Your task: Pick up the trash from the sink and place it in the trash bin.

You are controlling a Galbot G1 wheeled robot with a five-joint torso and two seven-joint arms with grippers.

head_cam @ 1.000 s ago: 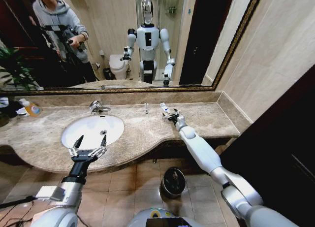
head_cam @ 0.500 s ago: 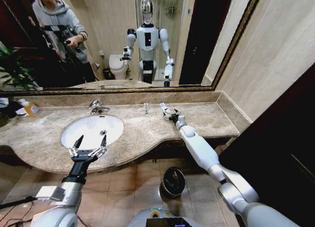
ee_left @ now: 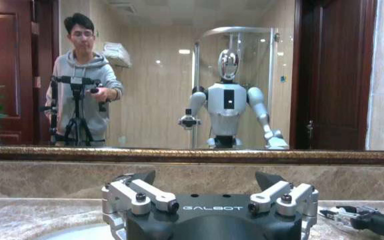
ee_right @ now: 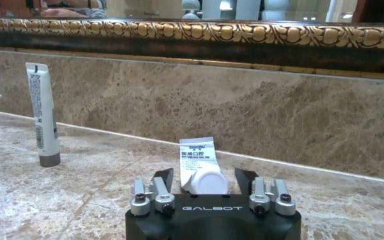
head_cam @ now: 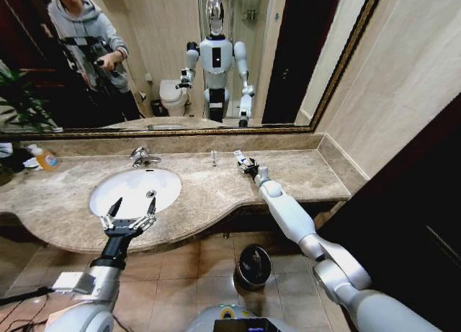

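Nearest the robot, on the tiled floor below the tabletop's edge, stands one trash bin [head_cam: 253,266], small, round and black, with something pale and hard to make out inside it. The left tool [head_cam: 130,211] hangs released, fingers spread, over the near rim of the sink [head_cam: 170,185], holding nothing; part of the white basin lies hidden behind it. Across the marble tabletop [head_cam: 209,191], the right arm stretches to the back, where the right tool [head_cam: 247,168] sits with its jaws parted on either side of a white sachet-like tube [ee_right: 199,167]. In the right wrist view the tube's round cap end lies between the fingers, and I cannot tell whether they touch it. Near it, a second piece of trash, a slim white tube [ee_right: 42,114], stands upright on its cap close to the backsplash. A chrome tap [head_cam: 142,157] rises behind the basin. Far left, an orange-yellow bottle [head_cam: 45,156] stands beside the mirror frame [head_cam: 180,132].
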